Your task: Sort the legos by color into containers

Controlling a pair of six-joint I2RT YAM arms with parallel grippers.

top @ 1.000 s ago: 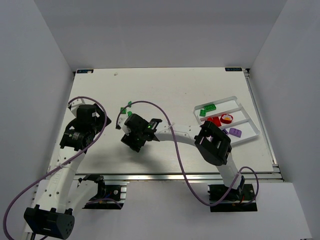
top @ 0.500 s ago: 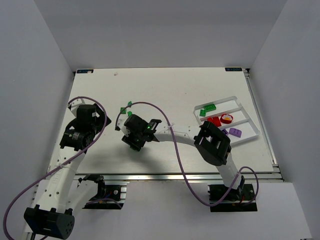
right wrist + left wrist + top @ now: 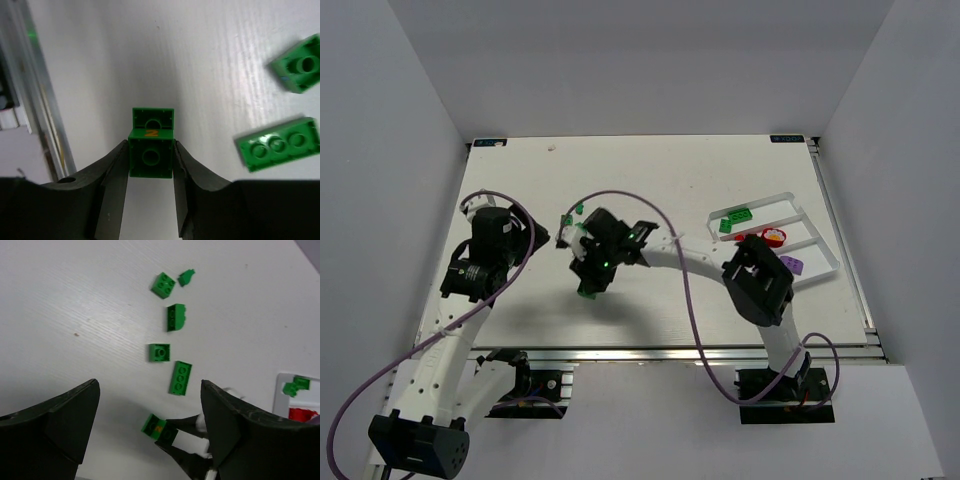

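Your right gripper [image 3: 151,162] is clamping one small green brick [image 3: 151,155] between two dark, smoothly curved fingers [image 3: 116,172], one pressing each side face. The brick is glossy moulded plastic, squarish, with an orange mark near its upper edge. It is held clear of the table [image 3: 75,300], which is showing white with a fine streaked grain.

Loose green bricks are lying in a ragged line on the far side of the held one, all apart from each other:
- a long three-stud plate [image 3: 180,377]
- a single-stud square [image 3: 159,352]
- a curved-top block [image 3: 175,317]
- a four-stud square [image 3: 164,285]
- a tiny fragment [image 3: 186,276]

Your right arm is stretching leftward across the table from its base at near right, with the wrist tipping down at left-centre. Your left arm is folding up at the left. The left gripper [image 3: 149,385] is hanging over the table, jaws spread wide with nothing between them, facing the bricks.

The white tray [image 3: 815,232] is sitting at the right, low-walled and angled. Its far compartment is holding green pieces [image 3: 735,220], the middle one red pieces [image 3: 748,238], and the near one a purple piece [image 3: 792,265].
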